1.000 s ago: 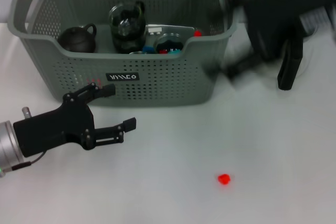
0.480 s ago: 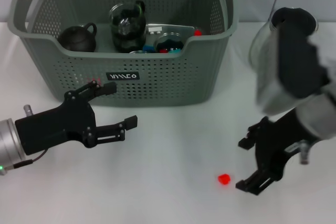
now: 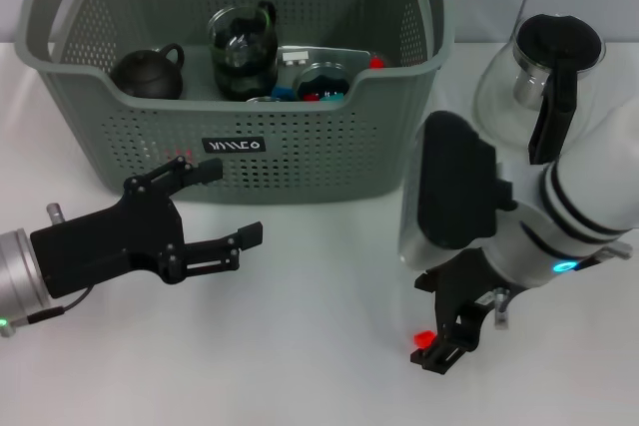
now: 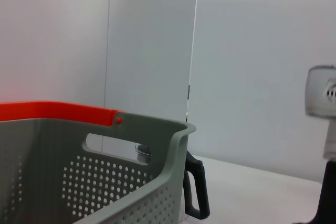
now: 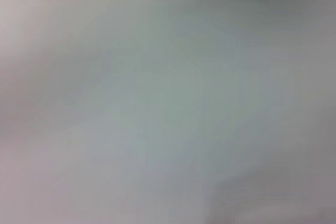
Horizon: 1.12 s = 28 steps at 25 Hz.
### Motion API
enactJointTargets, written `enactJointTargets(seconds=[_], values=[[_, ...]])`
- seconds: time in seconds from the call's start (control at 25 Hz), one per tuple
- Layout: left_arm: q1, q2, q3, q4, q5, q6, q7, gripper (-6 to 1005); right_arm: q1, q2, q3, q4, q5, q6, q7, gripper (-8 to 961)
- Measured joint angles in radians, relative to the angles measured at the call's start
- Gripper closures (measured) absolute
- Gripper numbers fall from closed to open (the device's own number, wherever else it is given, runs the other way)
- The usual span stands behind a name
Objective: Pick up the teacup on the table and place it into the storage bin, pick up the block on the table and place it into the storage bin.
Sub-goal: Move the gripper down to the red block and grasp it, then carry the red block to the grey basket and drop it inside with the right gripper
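The small red block [image 3: 423,338] lies on the white table at the front right. My right gripper [image 3: 425,322] is down over it, open, with one black finger on each side of the block. The storage bin [image 3: 300,147] stands at the back, grey-green and perforated, with orange-red handle pieces; the left wrist view shows its corner [image 4: 131,182]. Just in front of the bin's left part my left gripper [image 3: 230,203] hovers, open and holding nothing. No teacup shows on the table. The right wrist view shows only a pale blur.
Inside the bin are a dark teapot [image 3: 147,72], a dark glass jar [image 3: 243,52] and some small items. A glass jug with a black handle [image 3: 544,77] stands right of the bin, just behind my right arm.
My right arm has swung down from the back right to the front and now straddles the red block. The left gripper has barely moved.
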Motion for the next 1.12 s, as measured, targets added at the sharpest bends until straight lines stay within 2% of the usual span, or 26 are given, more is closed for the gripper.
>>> enactJointTargets(seconds=[0.2, 0.52, 1.12], values=[[0.004, 0.000, 0.000, 0.000, 0.000, 0.000, 0.000, 52, 0.012, 0.001, -0.041, 0.050, 0.000, 0.049, 0.010, 43], [0.007, -0.001, 0.000, 0.000, 0.000, 0.000, 0.001, 52, 0.008, 0.001, -0.057, 0.061, 0.001, 0.062, 0.011, 51], [0.010, -0.001, 0.000, 0.000, 0.000, -0.003, 0.002, 52, 0.006, 0.001, -0.061, 0.075, 0.002, 0.058, 0.014, 654]])
